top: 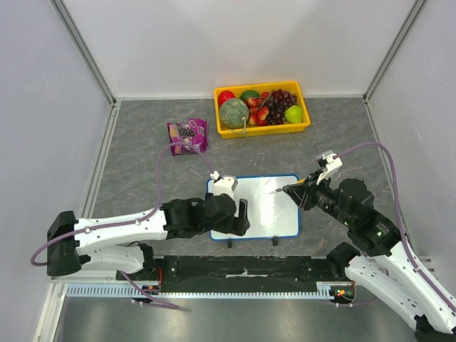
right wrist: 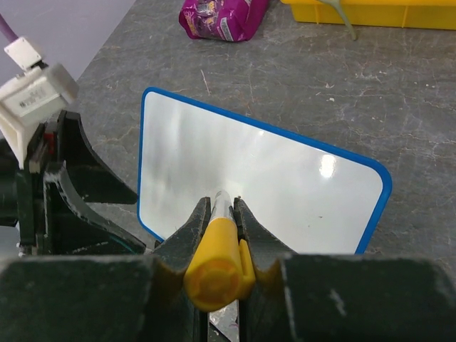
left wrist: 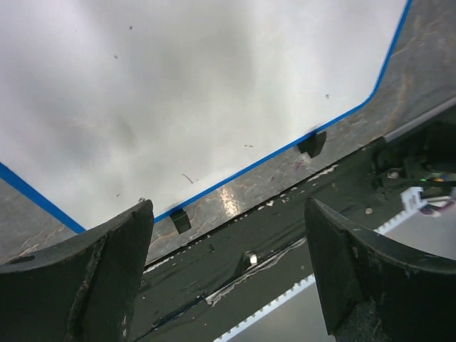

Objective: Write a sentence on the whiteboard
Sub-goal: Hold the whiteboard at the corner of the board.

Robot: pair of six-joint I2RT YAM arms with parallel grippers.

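The whiteboard (top: 274, 214) lies flat near the table's front edge; it has a blue rim and small black feet. No orange sentence shows on it, only faint specks, in the left wrist view (left wrist: 178, 92) or the right wrist view (right wrist: 285, 185). My left gripper (top: 241, 214) is open and empty over the board's left part, its jaws wide apart above the near rim (left wrist: 228, 206). My right gripper (top: 301, 191) is shut on a marker (right wrist: 214, 256) with a yellow cap at its rear end. The gripper (right wrist: 221, 202) points the marker down at the board from its right side.
A yellow tray (top: 263, 131) of fruit stands at the back, its edge showing in the right wrist view (right wrist: 370, 13). A purple snack bag (top: 187, 135) lies left of it (right wrist: 221, 18). A black rail (top: 242, 267) runs along the near edge. Walls close both sides.
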